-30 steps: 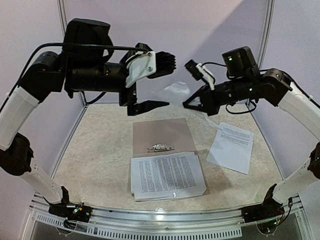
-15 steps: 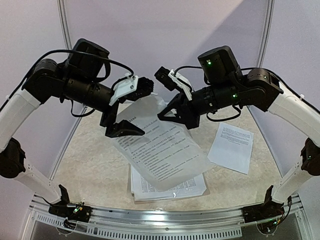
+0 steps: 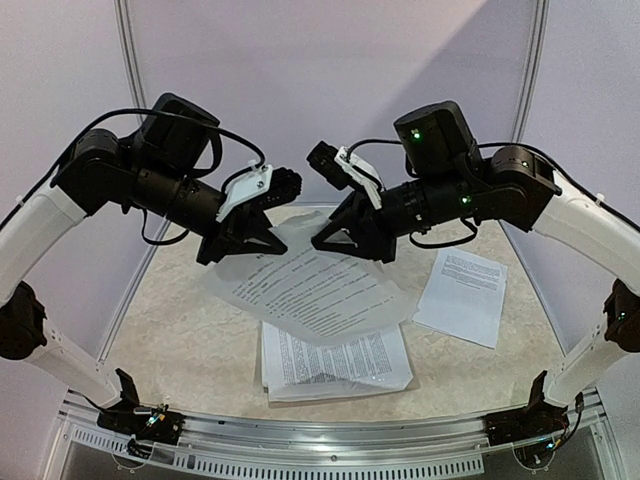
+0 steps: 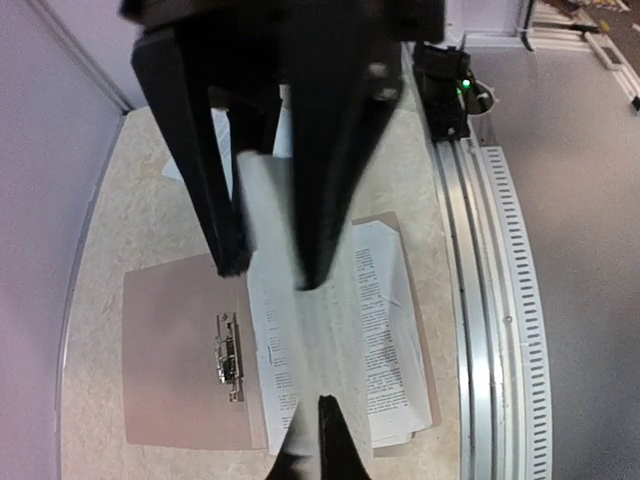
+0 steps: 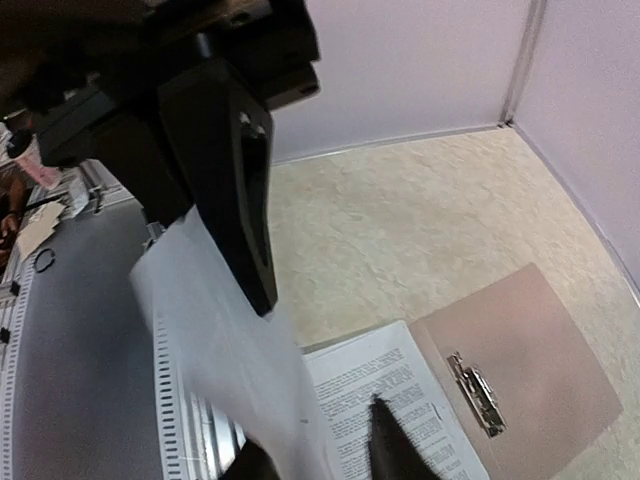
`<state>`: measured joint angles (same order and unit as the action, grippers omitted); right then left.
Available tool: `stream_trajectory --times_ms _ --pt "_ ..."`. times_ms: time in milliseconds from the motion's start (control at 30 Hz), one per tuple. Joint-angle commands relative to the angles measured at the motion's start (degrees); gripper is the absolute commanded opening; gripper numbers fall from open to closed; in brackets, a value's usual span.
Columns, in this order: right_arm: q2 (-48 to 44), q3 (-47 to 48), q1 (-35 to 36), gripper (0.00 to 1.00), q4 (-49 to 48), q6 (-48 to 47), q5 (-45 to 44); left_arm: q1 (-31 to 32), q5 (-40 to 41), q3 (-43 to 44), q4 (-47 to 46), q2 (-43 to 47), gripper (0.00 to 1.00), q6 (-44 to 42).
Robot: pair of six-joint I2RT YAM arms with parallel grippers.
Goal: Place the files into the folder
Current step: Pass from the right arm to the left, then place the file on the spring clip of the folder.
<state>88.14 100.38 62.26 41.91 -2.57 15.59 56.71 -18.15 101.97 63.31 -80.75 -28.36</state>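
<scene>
Change: the left gripper (image 3: pixel 262 240), wide open a second ago, now pinches the lifted sheet (image 3: pixel 310 290) at its 10 o'clock corner. The right gripper (image 3: pixel 335 238) sits at the sheet's 1 o'clock edge; its jaws have parted; whether they are still opening, cannot tell. Sheet hangs mid-air over the folder (image 4: pixel 180 340) and the stack (image 3: pixel 335 365) at 6 o'clock. Spare sheet (image 3: pixel 462 295) lies at 4 o'clock, untouched. Judgement: a handover or two-handed carry; filing not yet done.

A beige, mottled stone-look tabletop (image 3: pixel 180 330) fills the enclosure. Plain pale lilac wall panels (image 3: pixel 330 80) stand behind it and on both sides, joined by thin silver upright posts (image 3: pixel 125 40). A slotted silver metal rail (image 3: pixel 330 447) runs along the near edge.
</scene>
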Motion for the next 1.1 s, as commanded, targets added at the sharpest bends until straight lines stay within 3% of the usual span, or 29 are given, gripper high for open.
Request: stream_trajectory --times_ms 0,133,400,533,633,867,1067 --pt "-5.7 -6.5 -0.3 0.75 -6.9 1.7 -16.8 -4.3 5.6 4.1 -4.0 0.0 0.00 3.6" --pt "-12.5 -15.7 -1.9 0.98 -16.2 4.2 -23.0 -5.7 14.6 12.8 -4.7 1.1 0.00 3.9" --pt "-27.3 -35.6 -2.1 0.99 -37.0 0.6 -23.3 -5.9 17.9 28.5 -3.7 3.5 0.00 3.9" --pt "-26.8 -37.1 -2.9 0.99 -44.4 2.2 -21.9 -5.8 16.4 34.2 -3.0 3.2 0.00 3.1" --pt "-24.9 -37.4 -4.8 0.99 -53.2 6.9 -13.3 -5.9 15.5 37.3 -2.9 2.8 0.00 3.7" --pt "-19.3 -35.5 -7.2 0.99 -67.5 5.8 -9.2 -5.9 10.0 36.8 -3.1 3.4 0.00 6.1" --pt "-16.7 -32.5 -10.5 0.99 -69.6 8.6 -5.1 -6.1 6.8 37.6 -2.8 3.6 0.00 7.4"
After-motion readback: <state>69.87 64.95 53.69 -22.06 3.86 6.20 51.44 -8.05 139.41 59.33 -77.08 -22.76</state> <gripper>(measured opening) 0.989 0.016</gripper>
